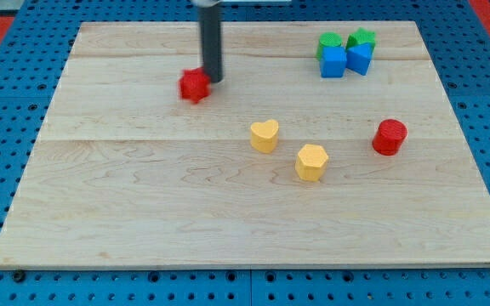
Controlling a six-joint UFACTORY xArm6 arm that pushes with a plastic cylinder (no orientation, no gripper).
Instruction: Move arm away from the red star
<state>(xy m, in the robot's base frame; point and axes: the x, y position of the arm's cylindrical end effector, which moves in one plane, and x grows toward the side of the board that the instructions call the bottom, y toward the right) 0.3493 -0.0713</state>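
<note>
The red star (194, 86) lies on the wooden board at the upper left of centre; it looks slightly blurred. My tip (213, 80) is the lower end of the dark rod that comes down from the view's top. It sits just to the right of the red star, close against its upper right side.
A yellow heart (264, 135) and a yellow hexagon (311, 161) lie near the centre. A red cylinder (390, 136) is at the right. Two green blocks (330, 41) (362, 37) and two blue blocks (333, 62) (360, 58) cluster at the upper right. The board's edge (253, 269) borders blue pegboard.
</note>
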